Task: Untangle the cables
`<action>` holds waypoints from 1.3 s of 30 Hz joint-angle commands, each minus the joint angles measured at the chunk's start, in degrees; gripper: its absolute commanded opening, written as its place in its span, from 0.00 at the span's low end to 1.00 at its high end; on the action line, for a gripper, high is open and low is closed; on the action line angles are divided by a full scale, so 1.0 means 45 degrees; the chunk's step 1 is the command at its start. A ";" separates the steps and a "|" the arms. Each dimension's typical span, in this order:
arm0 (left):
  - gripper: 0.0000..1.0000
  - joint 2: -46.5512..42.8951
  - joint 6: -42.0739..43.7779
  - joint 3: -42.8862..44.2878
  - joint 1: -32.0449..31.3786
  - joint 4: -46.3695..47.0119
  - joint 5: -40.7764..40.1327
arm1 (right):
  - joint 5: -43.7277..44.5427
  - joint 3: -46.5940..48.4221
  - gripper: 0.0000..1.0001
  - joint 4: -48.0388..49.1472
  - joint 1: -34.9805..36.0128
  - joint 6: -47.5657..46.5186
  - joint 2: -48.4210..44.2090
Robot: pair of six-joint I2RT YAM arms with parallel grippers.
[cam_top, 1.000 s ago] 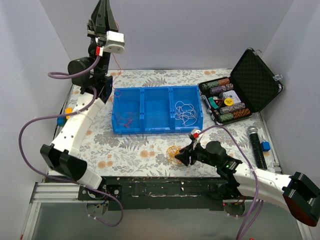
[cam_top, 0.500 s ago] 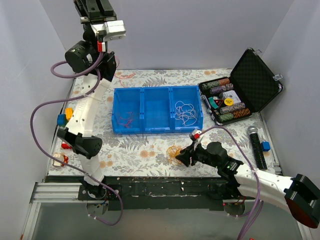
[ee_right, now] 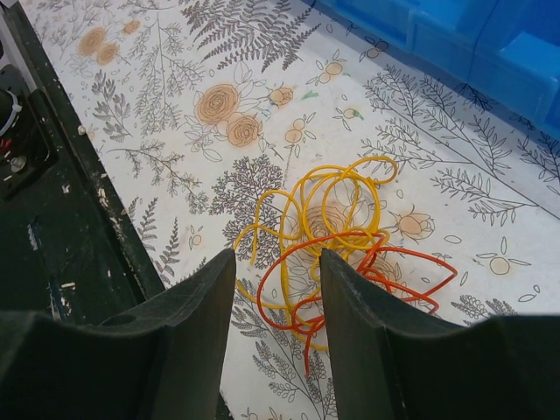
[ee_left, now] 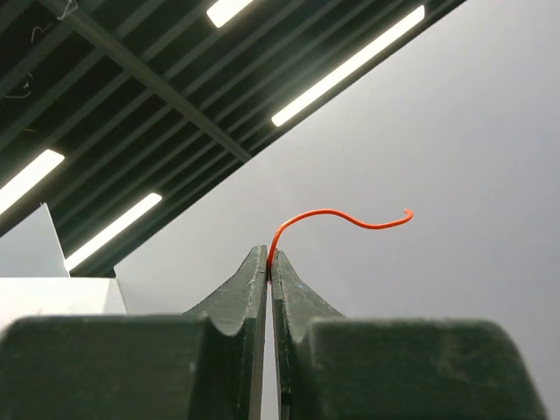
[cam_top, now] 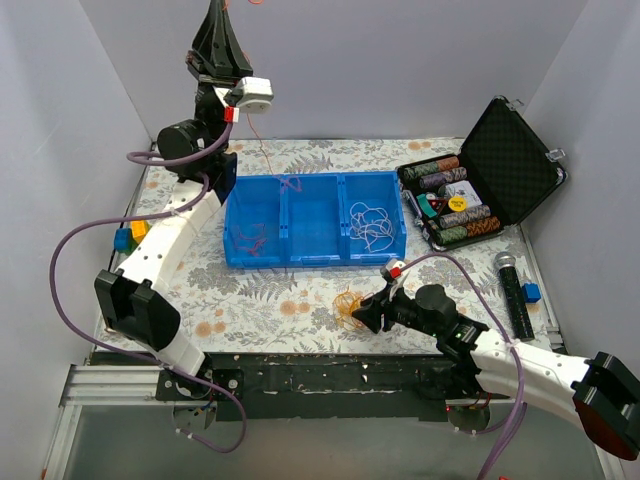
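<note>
My left gripper (cam_top: pixel 218 12) is raised high at the back left, pointing up. In the left wrist view it (ee_left: pixel 269 258) is shut on a thin orange-red cable (ee_left: pixel 341 219). This cable hangs down to the blue bin (cam_top: pixel 315 258), its lower end (cam_top: pixel 290 183) at the bin's back rim. My right gripper (ee_right: pixel 277 258) is open, just above a tangle of yellow and orange cables (ee_right: pixel 337 232) on the table. The tangle also shows in the top view (cam_top: pixel 347 303), in front of the bin. Dark red cables (cam_top: pixel 255 236) lie in the bin's left compartment, white cables (cam_top: pixel 372 224) in its right.
An open black case (cam_top: pixel 515 165) with poker chips stands at the back right. A microphone (cam_top: pixel 512 290) and a small blue block (cam_top: pixel 532 292) lie at the right edge. Small coloured toys (cam_top: pixel 126 238) lie at the left edge. White walls close in three sides.
The left arm has swung right with the cable; its hanging end moved from the table's back left to the bin's back rim. The right gripper has barely moved.
</note>
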 commanded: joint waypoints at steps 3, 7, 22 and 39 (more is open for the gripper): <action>0.01 -0.0814 -0.0139 -0.0378 0.0278 0.0490 -0.0829 | 0.0209 -0.0190 0.51 0.0164 0.0028 0.0024 -0.0071; 0.01 -0.0931 -0.0237 -0.0943 0.0337 0.0451 -0.0985 | 0.0209 -0.0171 0.51 0.0145 0.0028 0.0043 -0.0032; 0.01 -0.1439 -0.0530 -0.2156 0.0513 0.0295 -0.0907 | 0.0150 -0.0151 0.51 0.0242 0.0028 0.0043 0.0105; 0.01 -0.1849 -0.0432 -0.3191 0.0571 0.0177 -0.1024 | 0.0267 -0.0249 0.51 0.0204 0.0028 0.0121 -0.0032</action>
